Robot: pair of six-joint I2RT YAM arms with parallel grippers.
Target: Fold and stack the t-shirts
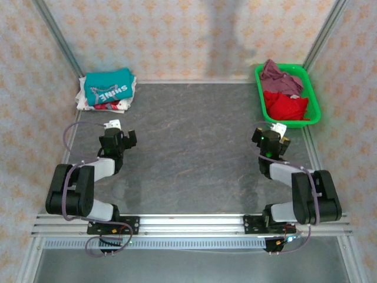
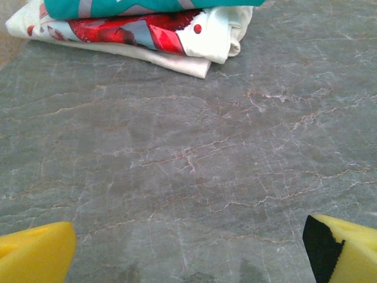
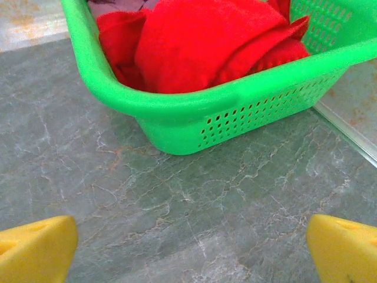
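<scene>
- T-shirts: four by colour, two stacked and two in the basket. The red heap may be more than one garment, cannot tell.
- Far-left corner of the table (image 1: 188, 153): one stack of two folded tees. The teal t-shirt (image 1: 108, 86) lies on top of the white t-shirt (image 1: 112, 106) with red print.
- Writing: white lettering on the teal tee, upside down in the top view, looks like "SHINE". Nothing readable on the white tee's print.
- Left gripper (image 2: 188, 259): near the left edge, pointed at the stack and short of it. Jaws are spread wide, one yellow pad (image 2: 35, 253) in each bottom corner of its wrist view. It holds nothing and touches nothing, with bare table between the pads.
- Right gripper (image 3: 191, 253): near the right edge, facing the basket's near wall and apart from it. Jaws are wide apart with yellow pads (image 3: 35, 250). It holds nothing and has bare table under it.
- Far-right corner: one green plastic basket (image 1: 313, 109) with perforated walls.
- In the basket: crumpled red t-shirt (image 1: 285, 106) at the near end, crumpled mauve t-shirt (image 1: 280, 76) at the far end, both unfolded. No writing visible on either.
</scene>
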